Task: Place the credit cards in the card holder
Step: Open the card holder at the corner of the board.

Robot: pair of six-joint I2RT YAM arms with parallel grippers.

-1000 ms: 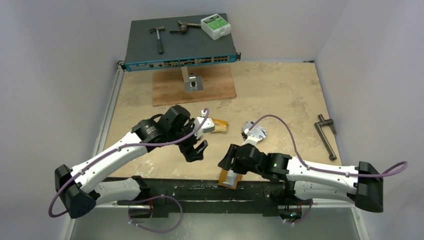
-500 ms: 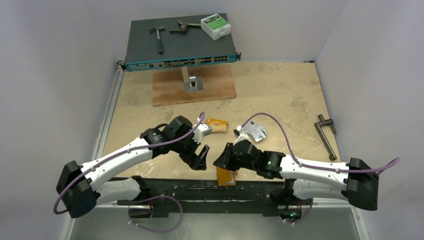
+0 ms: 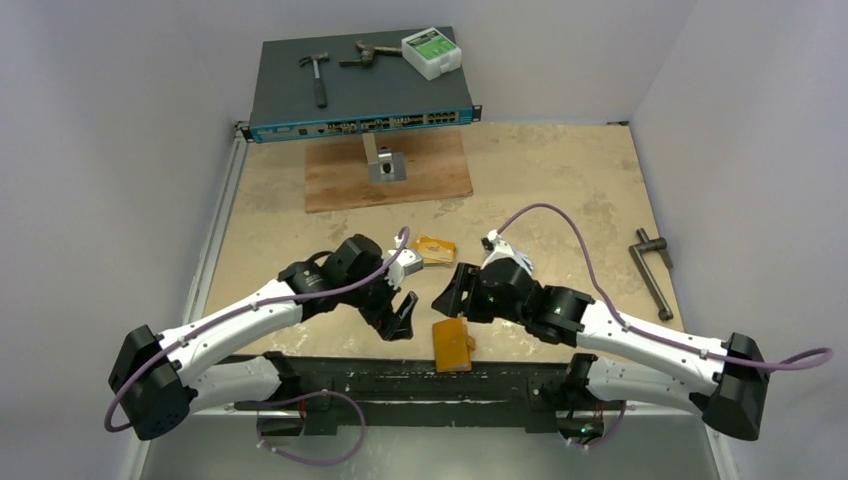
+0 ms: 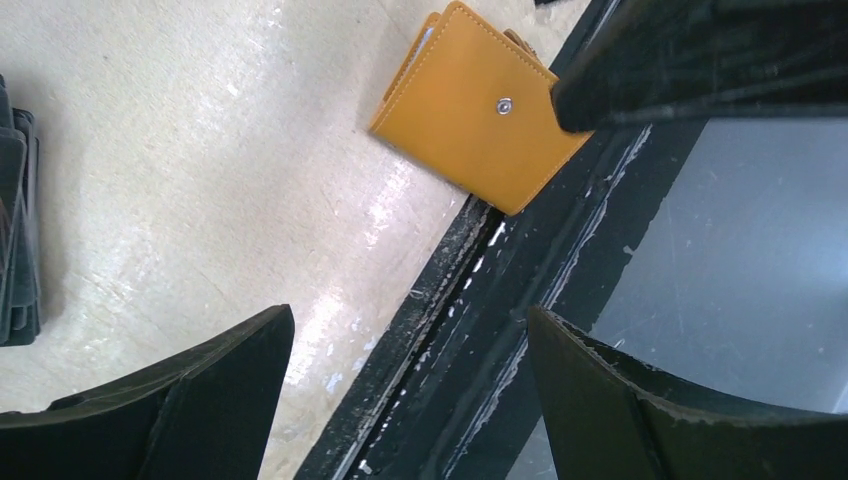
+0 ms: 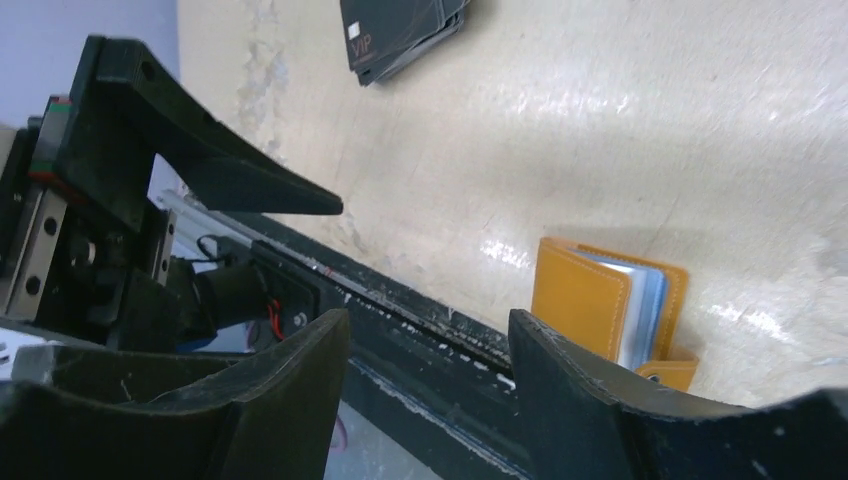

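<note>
The card holder (image 3: 453, 343) is lying at the near edge of the table (image 3: 560, 190), just edgeward of the right gripper (image 3: 452, 292); the left gripper (image 3: 400, 315) is hovering beside it, both gaping empty.

One corner of the wallet (image 4: 470, 120) is covered by a black bar (image 4: 700, 60) (not identifiable), and the black cards (image 4: 15, 220) are cut off at the left edge.

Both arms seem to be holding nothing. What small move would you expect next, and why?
Probably the right arm lowers its open, empty jaws onto the small orange leather card holder, lying folded at the table's near edge just ahead of them.
</note>
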